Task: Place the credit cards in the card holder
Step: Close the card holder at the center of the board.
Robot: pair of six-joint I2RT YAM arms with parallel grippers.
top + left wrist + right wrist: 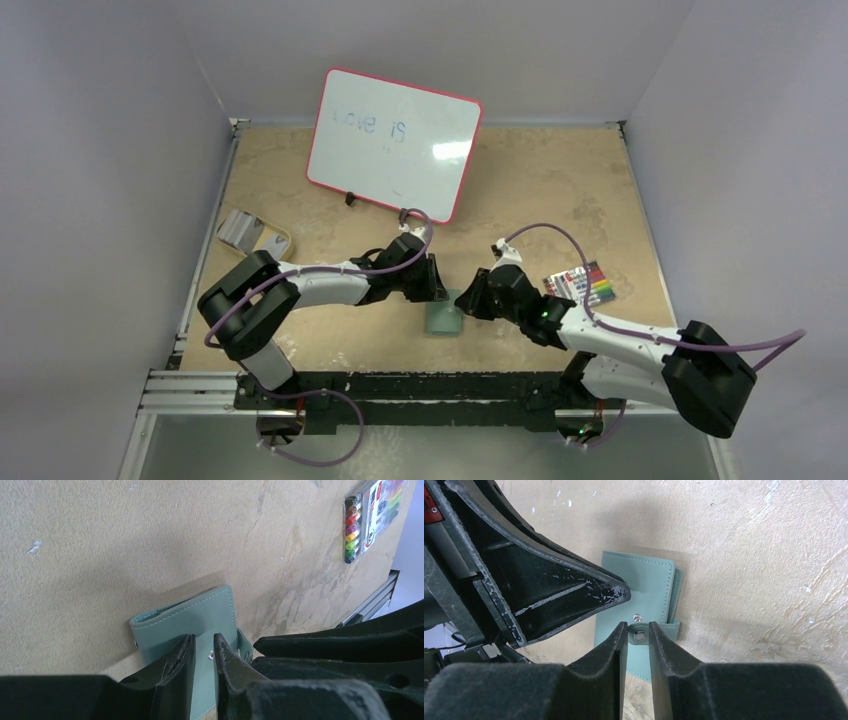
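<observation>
The card holder (646,577) lay shut on the tabletop (749,555), right under both sets of jaws. The left jaws were a little apart over its cover, holding nothing. The right jaws were a little apart too, with the snap tab (639,635) between their tips. We could not tell if they pinched it. We thought it best to hold the cover down and lift the tab slowly.
</observation>
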